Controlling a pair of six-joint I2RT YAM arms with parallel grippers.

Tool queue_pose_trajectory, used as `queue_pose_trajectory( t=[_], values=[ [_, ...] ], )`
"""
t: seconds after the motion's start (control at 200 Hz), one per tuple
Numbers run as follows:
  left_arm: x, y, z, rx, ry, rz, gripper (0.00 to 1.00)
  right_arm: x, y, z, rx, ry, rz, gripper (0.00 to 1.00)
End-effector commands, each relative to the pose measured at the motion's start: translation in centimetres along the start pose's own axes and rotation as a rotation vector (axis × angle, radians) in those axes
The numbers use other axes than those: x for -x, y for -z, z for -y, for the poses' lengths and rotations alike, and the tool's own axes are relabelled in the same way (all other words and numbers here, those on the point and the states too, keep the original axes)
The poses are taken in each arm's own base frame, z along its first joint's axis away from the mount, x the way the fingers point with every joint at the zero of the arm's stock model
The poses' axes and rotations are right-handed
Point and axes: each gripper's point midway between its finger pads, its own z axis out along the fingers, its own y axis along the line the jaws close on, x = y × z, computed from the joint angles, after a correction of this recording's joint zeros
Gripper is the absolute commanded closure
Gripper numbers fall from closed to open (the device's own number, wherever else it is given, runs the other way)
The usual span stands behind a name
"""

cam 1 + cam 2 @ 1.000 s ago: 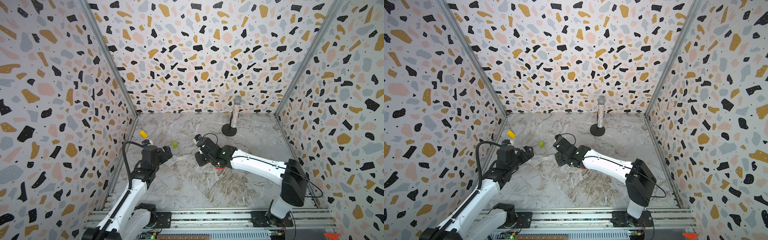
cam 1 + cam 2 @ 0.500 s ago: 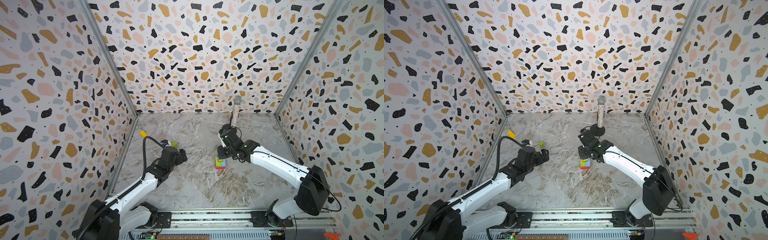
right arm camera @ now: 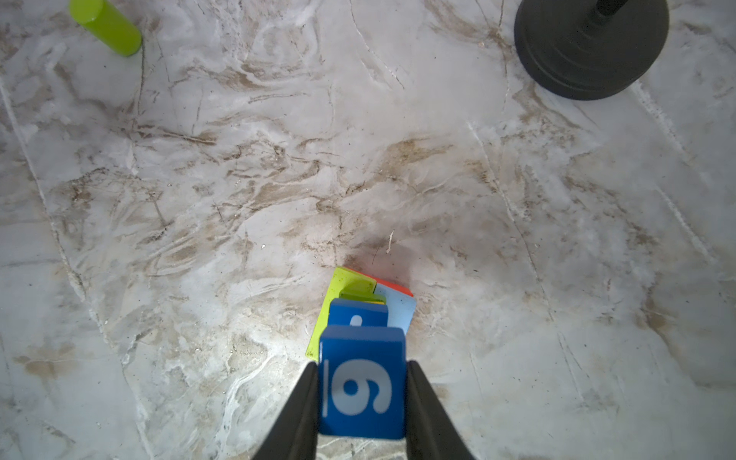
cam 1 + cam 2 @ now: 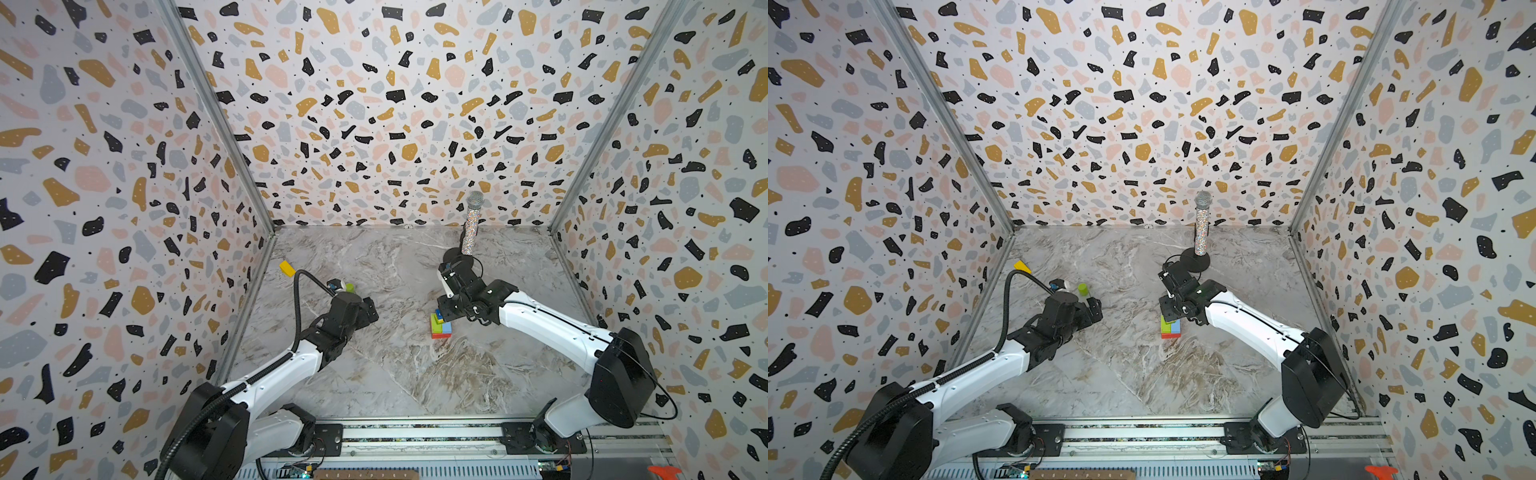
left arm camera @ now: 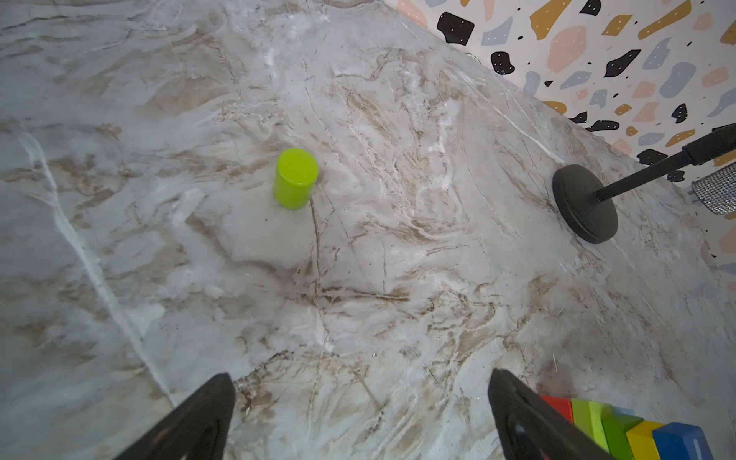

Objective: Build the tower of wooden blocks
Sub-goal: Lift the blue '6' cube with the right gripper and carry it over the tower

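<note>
The tower [image 4: 439, 327] stands mid-floor, with red at the bottom and green, light blue and yellow wood blocks above it. It also shows in a top view [image 4: 1170, 326]. My right gripper [image 3: 361, 398] is shut on a dark blue cube with a white numeral [image 3: 361, 388], held right over the tower's top blue block [image 3: 358, 314]. Contact between them is unclear. My left gripper [image 5: 360, 374] is open and empty, low over bare floor. A lime green cylinder [image 5: 295, 178] stands ahead of it. A yellow block [image 4: 286, 268] lies by the left wall.
A glittery microphone [image 4: 471, 226] on a round black base [image 3: 589, 47] stands at the back, just behind my right gripper. Patterned walls close in the marble floor on three sides. The arms' mounting rail [image 4: 415, 434] runs along the front.
My right gripper carried the blue cube from the middle-left to above the tower. My left arm moved to the right, in front of the green cylinder. Both have barely moved in the last half second.
</note>
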Motion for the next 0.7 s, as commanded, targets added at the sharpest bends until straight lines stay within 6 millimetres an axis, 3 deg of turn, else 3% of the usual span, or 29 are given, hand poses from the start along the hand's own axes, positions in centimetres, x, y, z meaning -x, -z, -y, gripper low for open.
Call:
queue_pose_trajectory(
  t=[0.0,0.696],
  values=[
    [1.7,0.1,1.2,-0.023,0.016,0.053,0.0,-1.0,-0.1,-0.1,0.007,0.013,-0.032,0.68],
    [1.5,0.0,1.0,-0.014,0.014,0.043,0.0,-1.7,-1.4,-0.6,0.025,0.011,-0.063,0.68]
  ],
)
